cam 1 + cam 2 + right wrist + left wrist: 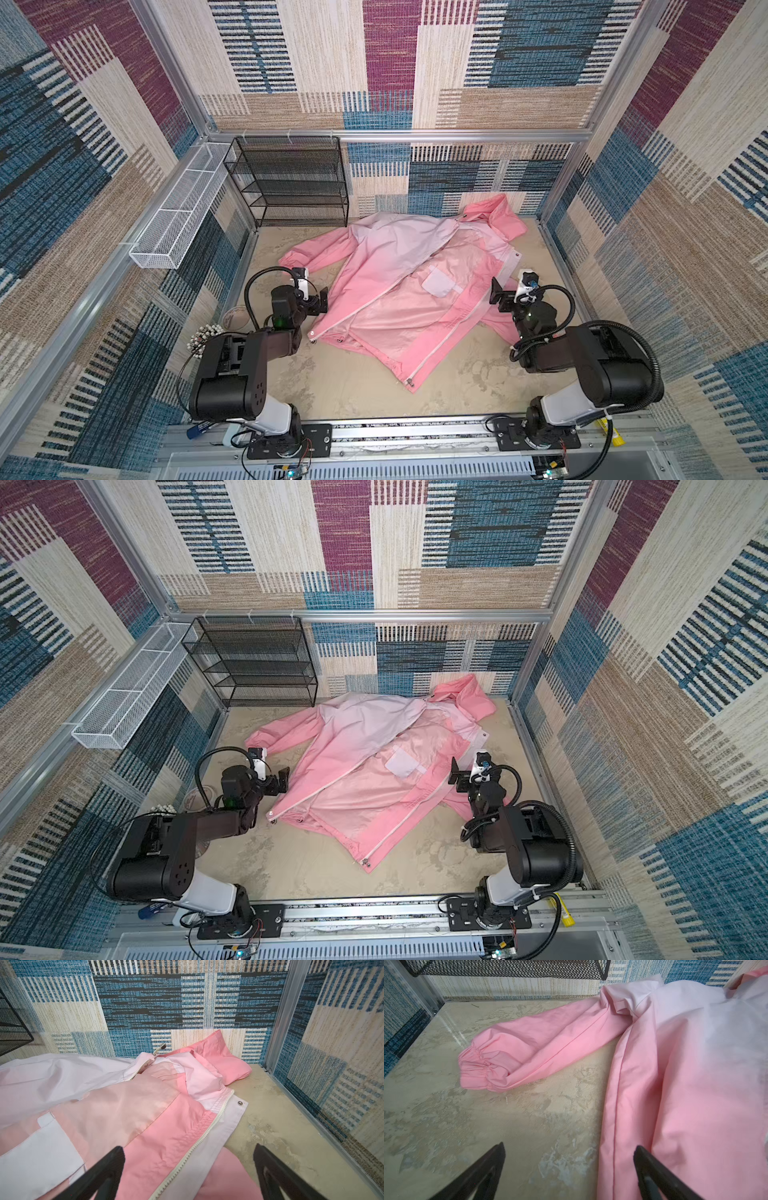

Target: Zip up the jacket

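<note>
Hovering with jaws wide and empty, left gripper point(319, 301) and right gripper point(498, 296) flank the jacket point(390, 286), which we see unzipped mid-table, long axis near-left hem point(365, 351) to far-right hood point(503, 216); zipper bottom end point(312, 333) lies nearest the left gripper.

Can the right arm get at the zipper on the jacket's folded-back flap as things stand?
Probably yes. The right pincer is open and hangs close over that white zipper. The jacket lies spread open, and nothing covers that edge.
</note>
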